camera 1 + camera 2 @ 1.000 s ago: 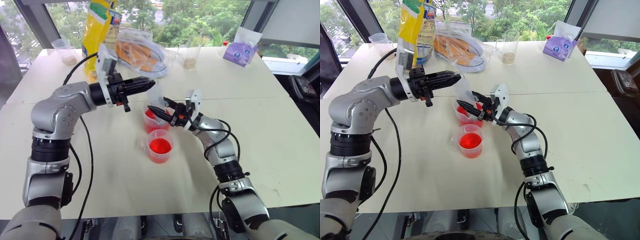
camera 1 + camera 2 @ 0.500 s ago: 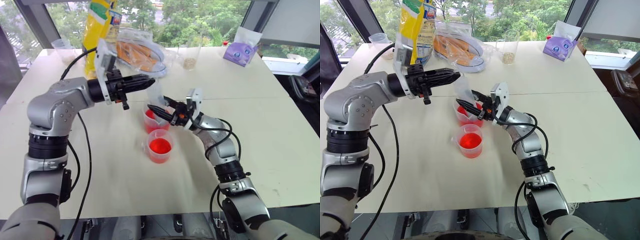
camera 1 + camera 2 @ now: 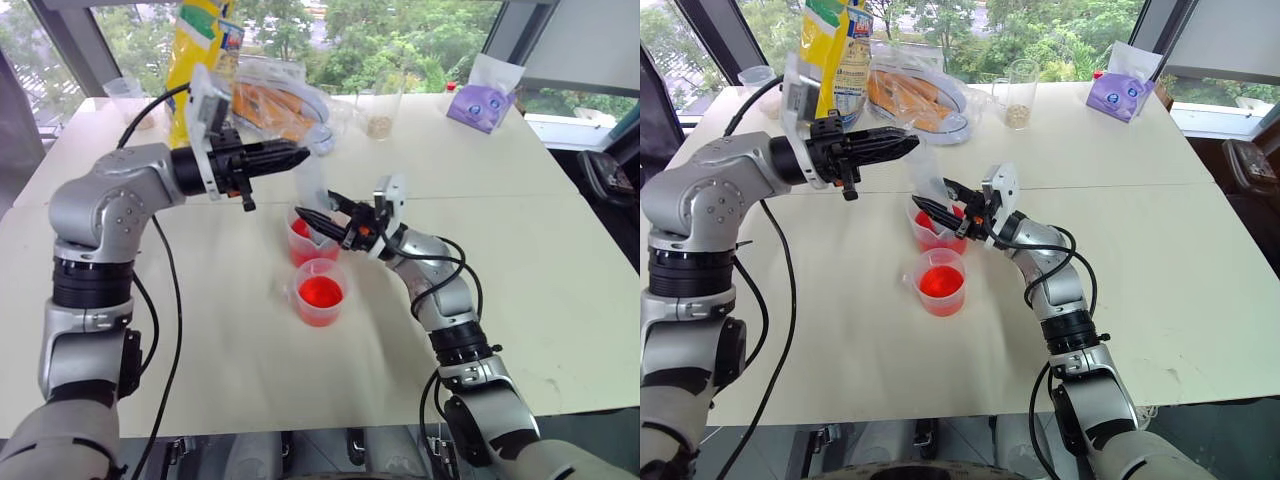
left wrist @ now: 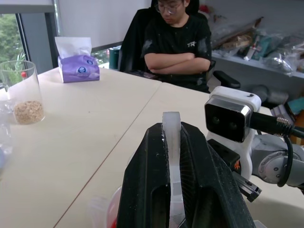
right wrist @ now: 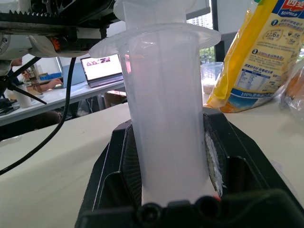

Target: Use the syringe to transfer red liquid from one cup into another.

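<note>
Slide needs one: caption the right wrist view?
Right gripper shut on the syringe barrel, left gripper clamping its plunger top.

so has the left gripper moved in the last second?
Yes. The left gripper has risen slightly, away from the far red cup toward the yellow bag, pinching the syringe plunger.

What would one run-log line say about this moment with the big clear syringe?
right gripper: shut on large clear plastic syringe barrel | left gripper: shut on plunger top | tip in far clear cup of red liquid | near cup: red-filled
</note>
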### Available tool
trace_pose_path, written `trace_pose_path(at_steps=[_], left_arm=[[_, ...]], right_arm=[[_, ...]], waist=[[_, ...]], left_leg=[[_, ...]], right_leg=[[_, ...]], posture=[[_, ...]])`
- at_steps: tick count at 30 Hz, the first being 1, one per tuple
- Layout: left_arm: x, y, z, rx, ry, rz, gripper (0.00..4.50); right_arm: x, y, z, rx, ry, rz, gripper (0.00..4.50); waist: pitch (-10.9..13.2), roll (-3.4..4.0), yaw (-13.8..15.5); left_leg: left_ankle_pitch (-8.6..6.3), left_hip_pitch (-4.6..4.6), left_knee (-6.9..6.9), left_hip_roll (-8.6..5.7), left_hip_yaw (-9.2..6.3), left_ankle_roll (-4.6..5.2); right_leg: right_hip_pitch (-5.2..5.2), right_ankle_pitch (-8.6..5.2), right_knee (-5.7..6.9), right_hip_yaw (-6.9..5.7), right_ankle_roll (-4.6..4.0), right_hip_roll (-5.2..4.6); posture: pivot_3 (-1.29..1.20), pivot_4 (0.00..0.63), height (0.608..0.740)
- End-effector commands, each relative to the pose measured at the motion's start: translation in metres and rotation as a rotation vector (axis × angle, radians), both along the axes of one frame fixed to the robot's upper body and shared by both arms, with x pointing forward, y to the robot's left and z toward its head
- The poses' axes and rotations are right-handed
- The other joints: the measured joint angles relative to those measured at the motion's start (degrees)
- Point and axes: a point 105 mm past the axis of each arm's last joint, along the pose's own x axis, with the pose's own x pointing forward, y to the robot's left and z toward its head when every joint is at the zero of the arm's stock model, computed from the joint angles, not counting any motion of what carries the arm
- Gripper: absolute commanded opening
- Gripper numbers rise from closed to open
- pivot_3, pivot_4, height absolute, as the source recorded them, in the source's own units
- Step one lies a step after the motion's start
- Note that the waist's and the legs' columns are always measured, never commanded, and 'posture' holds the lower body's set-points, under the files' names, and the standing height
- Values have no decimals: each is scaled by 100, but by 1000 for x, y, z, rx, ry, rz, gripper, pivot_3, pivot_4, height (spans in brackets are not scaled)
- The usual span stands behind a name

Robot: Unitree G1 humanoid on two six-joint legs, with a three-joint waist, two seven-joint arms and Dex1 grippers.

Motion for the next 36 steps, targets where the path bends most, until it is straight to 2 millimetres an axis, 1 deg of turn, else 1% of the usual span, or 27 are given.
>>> trace_pose_path(at_steps=[1,26,36], left_arm=[[-4,14,43,-42,-167,61,14],[-4,13,48,-59,-186,69,14],[-4,13,46,-61,-182,69,14]], right_arm=[[-6,2,-14,-43,27,28,1415],[-7,4,-11,-43,24,41,1415],[-4,5,-3,-28,6,38,1415]], waist=[[0,0,0],[0,0,0],[0,0,0]], left_leg=[[0,0,0,0,0,0],[0,0,0,0,0,0],[0,0,0,0,0,0]], right_leg=[[0,0,0,0,0,0],[0,0,0,0,0,0],[0,0,0,0,0,0]], posture=[[0,150,740],[0,150,740],[0,150,740]])
